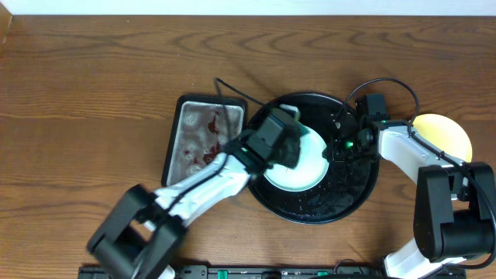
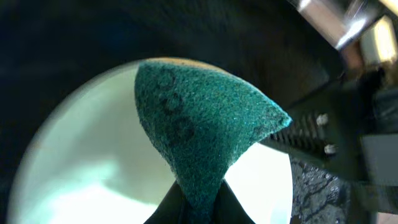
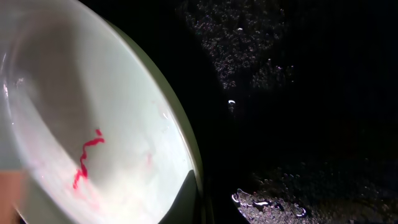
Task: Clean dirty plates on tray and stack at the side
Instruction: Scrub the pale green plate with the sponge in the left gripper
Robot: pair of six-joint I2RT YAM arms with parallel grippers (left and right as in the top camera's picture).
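Pinching a folded green scouring sponge [image 2: 199, 124] between its closed fingers, the left end effector [image 2: 198, 208] holds it over a pale mint-green round plate [image 1: 306, 174]; that plate lies inside the large round black tray [image 1: 349, 194], whose floor is beaded with water; a thin red sauce squiggle [image 3: 87, 155] marks the plate's face; the right end effector [image 1: 341, 147] sits at the plate's right rim, though I cannot tell whether it is clamped; a yellow round plate [image 1: 446, 132] rests on the brown wood-grain worktop [image 1: 77, 93], right of the tray; a stained rectangular metal tray [image 1: 194, 143] lies just left.

mint plate [image 1: 307, 172]: red-smeared, on black tray [image 1: 342, 200] | yellow plate [image 1: 446, 129]: on tabletop [image 1: 93, 93]
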